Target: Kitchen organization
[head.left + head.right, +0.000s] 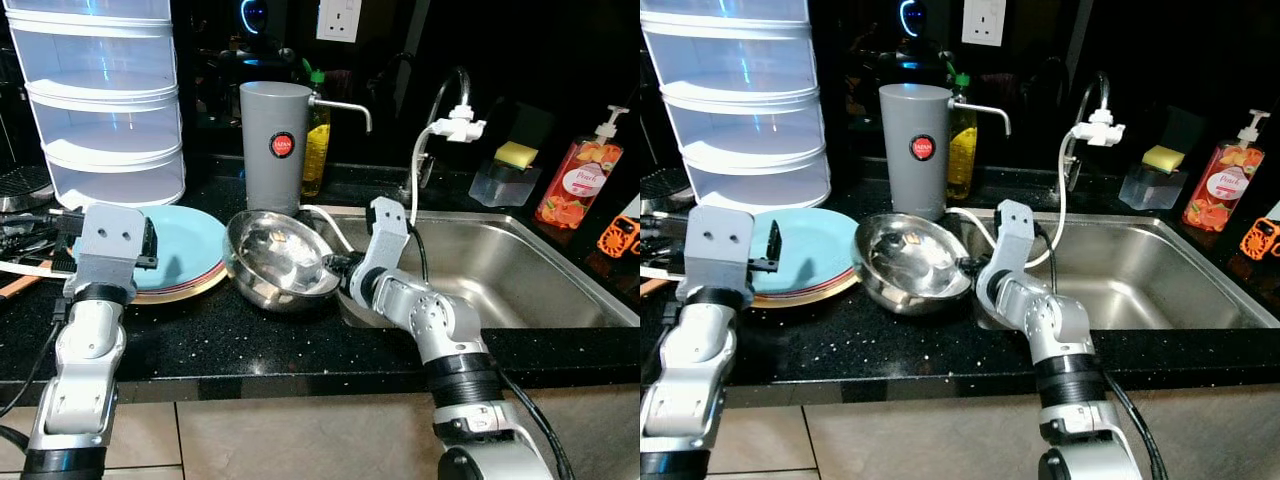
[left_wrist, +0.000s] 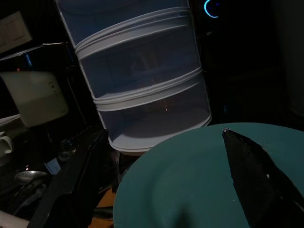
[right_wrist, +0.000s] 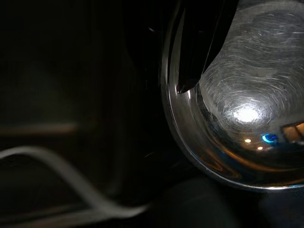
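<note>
1. The grey jug [image 1: 275, 145] on the black worktop [image 1: 250, 345] has a round red label; its words are too small to read. The orange soap bottle [image 1: 577, 184] beside the sink [image 1: 500, 265] says "Peach".
2. The steel bowl [image 1: 277, 260] is empty and lies tilted at the sink's edge, touching the stacked plates [image 1: 190, 245].
3. The right gripper [image 1: 335, 264] is closed on the bowl's rim, one finger inside.
4. The left gripper [image 2: 161, 180] is spread open over the top teal plate.
5. A clear plastic tiered container [image 1: 105, 100] stands behind the plates.

Bowl [image 1: 277, 258] on counter [image 1: 250, 340] between plates [image 1: 190, 250] at left and sink [image 1: 500, 270] at right, cup [image 1: 274, 145] behind bowl
</note>
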Available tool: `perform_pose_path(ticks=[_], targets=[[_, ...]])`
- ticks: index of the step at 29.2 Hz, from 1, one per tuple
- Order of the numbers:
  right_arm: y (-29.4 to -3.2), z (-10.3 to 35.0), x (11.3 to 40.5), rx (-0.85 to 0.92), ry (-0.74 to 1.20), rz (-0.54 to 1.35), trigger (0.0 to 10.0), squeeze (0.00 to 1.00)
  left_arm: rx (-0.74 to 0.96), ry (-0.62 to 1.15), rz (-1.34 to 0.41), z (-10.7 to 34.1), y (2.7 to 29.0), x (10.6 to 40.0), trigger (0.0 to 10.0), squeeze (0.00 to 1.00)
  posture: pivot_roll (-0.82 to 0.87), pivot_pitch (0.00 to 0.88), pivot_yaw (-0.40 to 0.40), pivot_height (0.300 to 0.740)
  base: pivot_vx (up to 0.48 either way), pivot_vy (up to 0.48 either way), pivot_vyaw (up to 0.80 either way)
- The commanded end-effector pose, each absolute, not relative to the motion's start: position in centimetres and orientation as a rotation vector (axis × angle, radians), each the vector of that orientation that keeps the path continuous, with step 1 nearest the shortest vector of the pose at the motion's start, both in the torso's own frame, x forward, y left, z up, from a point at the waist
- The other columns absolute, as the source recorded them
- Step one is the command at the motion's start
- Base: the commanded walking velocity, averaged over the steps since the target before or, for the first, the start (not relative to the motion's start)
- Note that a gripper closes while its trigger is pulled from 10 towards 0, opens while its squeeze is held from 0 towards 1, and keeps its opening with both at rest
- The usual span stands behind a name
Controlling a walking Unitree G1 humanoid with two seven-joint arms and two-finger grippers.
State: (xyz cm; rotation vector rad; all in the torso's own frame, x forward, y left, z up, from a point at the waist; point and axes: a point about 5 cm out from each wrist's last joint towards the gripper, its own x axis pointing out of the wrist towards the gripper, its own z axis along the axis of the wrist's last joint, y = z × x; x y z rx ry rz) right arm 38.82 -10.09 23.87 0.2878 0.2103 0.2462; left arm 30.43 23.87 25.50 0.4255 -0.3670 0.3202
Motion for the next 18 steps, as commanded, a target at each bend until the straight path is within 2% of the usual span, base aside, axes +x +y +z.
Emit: perform_pose_path(ticks=[1,3,10,15,18], targets=[[-11.3,24.0,39.2,0.293,0.183,0.176,10.0,0.00,0.422,-0.356,0.310,25.1,23.3,30.4,10.0,0.00,0.13,0.065,-0.126,0.740,0.000,0.000,0.00],[-13.3,24.8,40.3,0.297,0.115,0.056,10.0,0.00,0.422,-0.357,0.303,25.1,23.1,30.3,10.0,0.00,0.14,0.070,-0.126,0.740,0.000,0.000,0.00],[-14.5,25.4,40.9,0.276,0.054,-0.020,10.0,0.00,0.424,-0.358,0.297,25.2,22.8,30.2,10.0,0.00,0.16,0.081,-0.128,0.740,0.000,0.000,0.00],[-17.3,25.3,41.6,0.309,0.018,-0.168,10.0,0.00,0.424,-0.355,0.282,25.3,22.4,29.5,10.0,0.00,0.18,0.111,-0.134,0.740,0.000,0.000,0.00],[-18.4,25.3,41.7,0.267,-0.003,-0.230,10.0,0.00,0.425,-0.346,0.277,25.2,22.3,29.1,10.0,0.00,0.19,0.123,-0.133,0.740,0.000,0.000,0.00]])
